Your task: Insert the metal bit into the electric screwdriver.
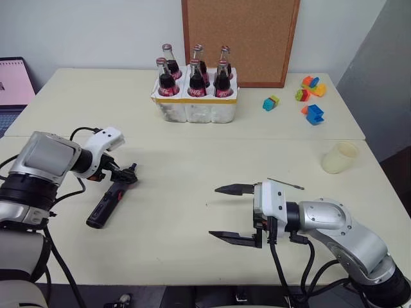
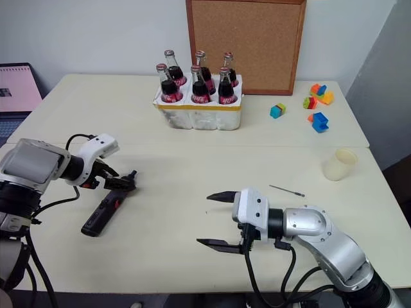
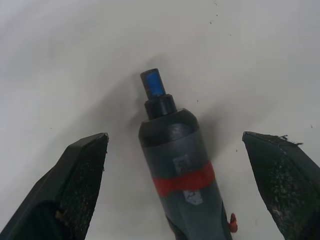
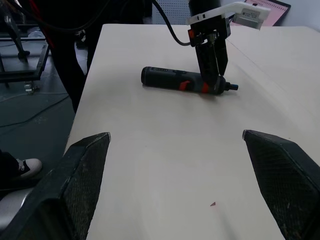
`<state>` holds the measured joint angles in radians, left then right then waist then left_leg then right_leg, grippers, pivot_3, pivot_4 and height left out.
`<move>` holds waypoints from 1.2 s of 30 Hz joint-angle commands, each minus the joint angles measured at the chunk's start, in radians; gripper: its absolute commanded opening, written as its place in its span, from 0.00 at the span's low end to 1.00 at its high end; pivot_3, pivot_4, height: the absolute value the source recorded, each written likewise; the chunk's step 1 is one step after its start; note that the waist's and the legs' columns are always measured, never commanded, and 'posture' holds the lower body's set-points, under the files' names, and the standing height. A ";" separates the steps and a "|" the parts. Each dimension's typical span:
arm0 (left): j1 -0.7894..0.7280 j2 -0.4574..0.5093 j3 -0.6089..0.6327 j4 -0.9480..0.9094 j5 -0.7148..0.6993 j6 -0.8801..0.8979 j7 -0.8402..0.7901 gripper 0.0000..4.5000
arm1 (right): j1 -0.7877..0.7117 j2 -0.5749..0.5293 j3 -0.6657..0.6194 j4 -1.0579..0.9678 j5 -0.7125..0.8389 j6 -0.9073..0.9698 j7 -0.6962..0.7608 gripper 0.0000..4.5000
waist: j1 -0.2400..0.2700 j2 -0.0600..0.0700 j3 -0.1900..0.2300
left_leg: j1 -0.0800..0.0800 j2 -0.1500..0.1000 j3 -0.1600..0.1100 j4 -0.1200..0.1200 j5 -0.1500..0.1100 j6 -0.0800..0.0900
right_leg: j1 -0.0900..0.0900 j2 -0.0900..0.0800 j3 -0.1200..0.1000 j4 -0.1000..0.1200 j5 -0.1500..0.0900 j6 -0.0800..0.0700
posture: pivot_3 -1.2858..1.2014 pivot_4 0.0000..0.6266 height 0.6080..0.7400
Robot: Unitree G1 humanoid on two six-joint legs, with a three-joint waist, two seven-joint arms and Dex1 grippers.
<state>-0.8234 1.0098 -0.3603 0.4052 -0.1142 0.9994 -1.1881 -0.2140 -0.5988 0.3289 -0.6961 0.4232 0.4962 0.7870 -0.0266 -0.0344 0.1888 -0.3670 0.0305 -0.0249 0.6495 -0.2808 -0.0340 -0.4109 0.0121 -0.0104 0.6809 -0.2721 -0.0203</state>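
The electric screwdriver [image 1: 108, 205], black with a red band, lies flat on the table at the left, its blue-tipped nose [image 3: 152, 83] pointing away from me. My left gripper [image 1: 126, 174] is open and points down over that nose end, one finger [image 3: 80, 170] on each side of the body with a gap to it. The metal bit [image 1: 286, 184], a thin grey rod, lies on the table right of centre, just behind my right wrist. My right gripper [image 1: 221, 213] is open, points left toward the screwdriver [image 4: 175, 80] and holds nothing.
A white crate of cola bottles [image 1: 196, 96] stands at the back centre before a cork board [image 1: 241, 38]. Coloured blocks [image 1: 311, 96] lie at the back right, a pale cup [image 1: 338, 157] at the right. A laptop [image 1: 13, 83] sits at the far left edge.
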 commanded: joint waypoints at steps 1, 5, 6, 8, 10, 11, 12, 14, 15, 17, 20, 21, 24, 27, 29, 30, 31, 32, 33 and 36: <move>-0.003 0.000 0.004 -0.031 0.011 0.041 0.002 1.00 | 0.004 0.004 -0.011 -0.037 0.002 -0.013 0.000 0.99 | 0.000 0.000 0.000 | 0.000 0.000 0.000 0.000 0.000 0.000 | 0.000 0.000 0.000 0.000 0.000 0.000 | 0.52 0.24 1.00; 0.023 -0.001 0.000 -0.049 0.019 0.054 0.012 0.91 | 0.005 0.003 -0.014 -0.037 -0.002 -0.014 0.000 1.00 | 0.000 0.000 0.000 | 0.000 0.000 -0.001 0.000 0.000 0.000 | 0.000 0.000 0.000 0.000 0.000 0.000 | 0.52 0.24 1.00; 0.029 -0.003 0.001 -0.049 0.021 0.058 0.019 0.86 | 0.006 0.003 -0.015 -0.036 -0.003 -0.015 -0.001 1.00 | 0.000 0.000 0.000 | 0.000 0.000 -0.001 0.000 0.000 0.000 | 0.000 0.000 0.000 0.000 0.000 0.000 | 0.52 0.24 1.00; 0.046 -0.003 0.002 -0.060 0.019 0.066 0.024 0.75 | 0.007 0.004 -0.016 -0.036 -0.006 -0.017 -0.003 1.00 | 0.000 0.000 0.000 | 0.000 0.000 -0.001 0.000 0.000 0.000 | 0.000 0.000 0.000 0.000 0.000 0.000 | 0.52 0.24 1.00; 0.061 -0.005 0.003 -0.072 0.017 0.068 0.031 0.66 | 0.007 0.003 -0.014 -0.034 -0.010 -0.018 -0.002 1.00 | 0.000 0.000 0.000 | 0.001 0.000 -0.001 0.000 0.000 0.000 | 0.000 -0.001 0.000 0.001 0.000 0.000 | 0.52 0.24 1.00; 0.066 -0.010 0.005 -0.073 0.018 0.067 0.036 0.62 | 0.006 0.003 -0.012 -0.034 -0.011 -0.017 -0.002 1.00 | 0.000 0.000 0.000 | 0.001 0.000 -0.001 0.000 0.000 0.000 | 0.000 -0.001 0.001 0.001 0.000 0.000 | 0.52 0.24 1.00; 0.068 -0.015 0.007 -0.071 0.021 0.065 0.044 0.57 | 0.006 0.004 -0.012 -0.033 -0.012 -0.017 -0.002 1.00 | 0.000 0.000 0.000 | 0.001 0.000 -0.001 0.000 0.000 0.000 | 0.000 -0.001 0.001 0.001 0.000 0.000 | 0.52 0.24 1.00; 0.071 -0.033 0.013 -0.057 0.027 0.056 0.066 0.48 | 0.002 0.006 -0.009 -0.030 -0.014 -0.016 -0.003 1.00 | 0.000 0.000 0.000 | 0.001 0.000 -0.001 0.000 0.000 0.000 | 0.001 -0.001 0.001 0.001 0.000 0.000 | 0.52 0.24 1.00; 0.071 -0.040 0.016 -0.051 0.030 0.052 0.075 0.43 | 0.001 0.007 -0.008 -0.030 -0.014 -0.016 -0.003 1.00 | 0.000 0.000 0.000 | 0.002 0.000 -0.001 0.000 0.000 0.000 | 0.001 -0.001 0.001 0.001 0.000 0.000 | 0.52 0.24 1.00; 0.069 -0.058 0.024 -0.044 0.030 0.049 0.088 0.39 | 0.001 0.005 -0.007 -0.029 -0.015 -0.015 0.000 1.00 | 0.001 0.001 -0.001 | 0.002 -0.001 -0.001 0.001 0.000 0.000 | 0.002 -0.001 0.000 0.001 0.000 0.000 | 0.52 0.24 1.00; 0.067 -0.060 0.036 -0.041 0.025 0.042 0.083 0.38 | 0.002 0.003 -0.005 -0.031 -0.016 -0.011 0.002 1.00 | 0.005 0.002 -0.001 | 0.002 -0.001 -0.001 0.002 0.000 0.000 | 0.003 -0.002 -0.001 0.002 0.000 0.000 | 0.52 0.24 1.00; 0.067 -0.057 0.040 -0.038 0.027 0.040 0.083 0.38 | 0.002 0.002 -0.005 -0.031 -0.018 -0.010 0.002 1.00 | 0.006 0.002 -0.001 | 0.002 -0.001 -0.001 0.002 0.000 0.000 | 0.003 -0.002 -0.001 0.002 0.000 0.000 | 0.52 0.24 1.00; 0.073 -0.037 0.048 -0.049 0.023 0.031 0.068 0.38 | 0.006 0.002 -0.004 -0.033 -0.023 -0.012 -0.003 1.00 | 0.004 0.002 -0.001 | 0.002 -0.001 -0.001 0.006 0.000 0.000 | 0.004 -0.002 -0.001 0.003 0.000 0.000 | 0.52 0.24 1.00; 0.061 -0.025 0.079 -0.066 0.008 0.008 0.052 0.38 | 0.008 0.006 -0.001 -0.034 -0.027 -0.014 -0.006 1.00 | 0.002 0.002 -0.001 | 0.002 -0.001 -0.001 0.008 0.000 0.000 | 0.004 -0.002 -0.001 0.003 0.001 0.001 | 0.52 0.24 1.00; 0.050 -0.021 0.102 -0.074 -0.004 -0.012 0.043 0.38 | 0.010 0.007 -0.003 -0.037 -0.025 -0.014 -0.006 1.00 | 0.002 0.001 -0.001 | 0.001 -0.001 -0.001 0.010 0.000 0.000 | 0.004 -0.002 -0.001 0.004 0.001 0.001 | 0.52 0.24 1.00; 0.038 -0.022 0.124 -0.081 -0.017 -0.023 0.041 0.38 | 0.010 0.008 -0.007 -0.039 -0.020 -0.012 -0.006 1.00 | 0.002 0.001 -0.001 | 0.000 -0.001 -0.001 0.010 0.000 0.000 | 0.004 -0.002 -0.001 0.004 0.001 0.001 | 0.52 0.24 1.00; 0.028 -0.023 0.144 -0.087 -0.031 -0.030 0.037 0.38 | 0.009 0.009 -0.013 -0.041 -0.014 -0.010 -0.005 1.00 | 0.003 0.001 -0.001 | 0.000 -0.001 -0.001 0.011 0.000 0.000 | 0.004 -0.002 -0.001 0.004 0.001 0.001 | 0.52 0.24 1.00; 0.021 -0.024 0.164 -0.098 -0.041 -0.042 0.041 0.38 | 0.008 0.009 -0.022 -0.043 -0.002 -0.007 -0.004 1.00 | 0.003 0.000 -0.001 | -0.001 -0.001 -0.001 0.011 0.000 0.000 | 0.004 -0.002 -0.001 0.003 0.001 0.001 | 0.52 0.24 1.00; 0.017 -0.029 0.192 -0.114 -0.058 -0.043 0.046 0.38 | 0.005 0.011 -0.034 -0.044 0.013 -0.002 -0.001 1.00 | 0.003 0.000 0.000 | -0.002 0.000 -0.002 0.011 0.000 0.000 | 0.003 -0.002 -0.002 0.003 0.001 0.001 | 0.52 0.24 1.00; 0.026 -0.032 0.219 -0.152 -0.084 -0.024 0.049 0.38 | -0.003 0.007 -0.052 -0.037 0.034 0.001 0.009 1.00 | 0.003 0.000 0.000 | -0.003 0.000 -0.002 0.012 0.000 0.000 | 0.003 -0.002 -0.002 0.003 0.001 0.001 | 0.52 0.24 1.00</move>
<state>-0.7762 0.9645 -0.1878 0.3071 -0.1771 0.9735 -1.1405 -0.2082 -0.5898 0.3069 -0.7021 0.4306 0.4977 0.7863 -0.0234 -0.0346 0.1885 -0.3705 0.0307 -0.0272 0.6618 -0.2809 -0.0338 -0.4084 0.0095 -0.0123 0.6833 -0.2713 -0.0194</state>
